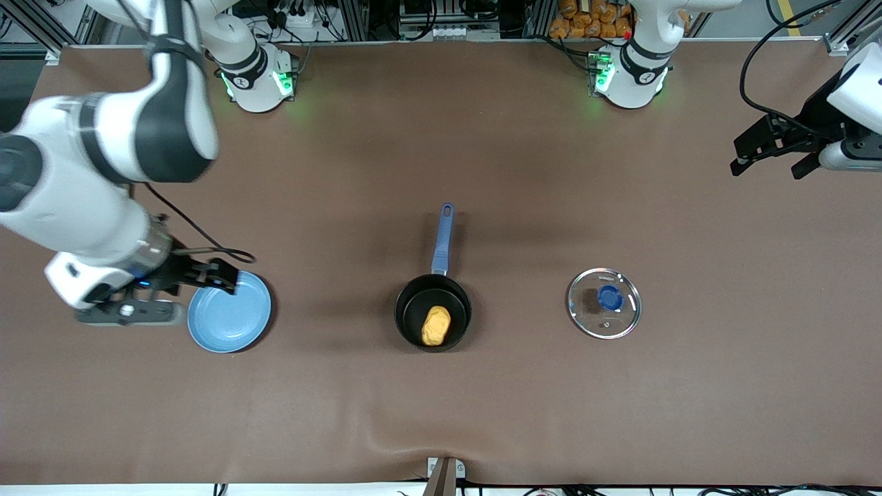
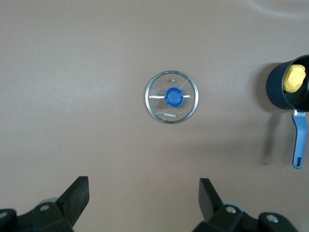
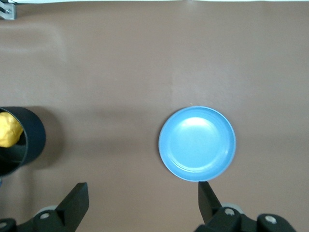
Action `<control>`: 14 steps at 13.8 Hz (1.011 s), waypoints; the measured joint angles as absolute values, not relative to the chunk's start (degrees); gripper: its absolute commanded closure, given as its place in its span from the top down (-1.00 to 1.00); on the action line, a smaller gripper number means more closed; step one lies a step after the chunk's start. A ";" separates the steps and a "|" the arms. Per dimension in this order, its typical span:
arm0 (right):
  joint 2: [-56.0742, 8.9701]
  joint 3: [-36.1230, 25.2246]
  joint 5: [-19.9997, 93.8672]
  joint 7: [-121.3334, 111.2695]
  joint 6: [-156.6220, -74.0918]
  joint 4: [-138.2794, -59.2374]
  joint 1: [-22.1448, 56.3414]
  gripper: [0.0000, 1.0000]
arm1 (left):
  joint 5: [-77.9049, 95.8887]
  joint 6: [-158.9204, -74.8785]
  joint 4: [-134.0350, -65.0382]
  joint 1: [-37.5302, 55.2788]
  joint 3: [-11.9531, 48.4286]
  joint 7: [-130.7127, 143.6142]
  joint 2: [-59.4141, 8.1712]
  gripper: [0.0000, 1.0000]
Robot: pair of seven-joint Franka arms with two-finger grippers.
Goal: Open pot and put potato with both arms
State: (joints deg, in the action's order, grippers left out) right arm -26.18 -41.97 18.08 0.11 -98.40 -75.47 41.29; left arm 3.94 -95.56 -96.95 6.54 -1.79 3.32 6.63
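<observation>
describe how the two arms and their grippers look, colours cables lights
Both arms are glossy white with black joint sections; the right arm shows a dark round cap. Their white bases glow green along the table's edge. Black cables loop along both arms. The left gripper and right gripper are black, with two wedge-shaped fingers; the right one's mount is grey with a small blue light.

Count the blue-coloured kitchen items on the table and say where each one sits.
3: the plate toward the right arm's end, the pot's handle mid-table, the lid's knob toward the left arm's end.

Robotics lab: aluminium framing [image 1: 31,31], cabling [image 1: 772,41]
</observation>
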 measured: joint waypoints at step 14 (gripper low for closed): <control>-18.70 -39.26 16.44 -7.35 -99.97 -82.94 32.75 1.00 | 3.94 -99.97 -94.53 6.68 -1.69 3.34 1.10 1.00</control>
State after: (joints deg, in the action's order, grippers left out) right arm -18.70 -39.26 16.44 -7.35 -99.97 -82.94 32.75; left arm 3.94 -99.97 -94.53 6.68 -1.69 3.34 1.10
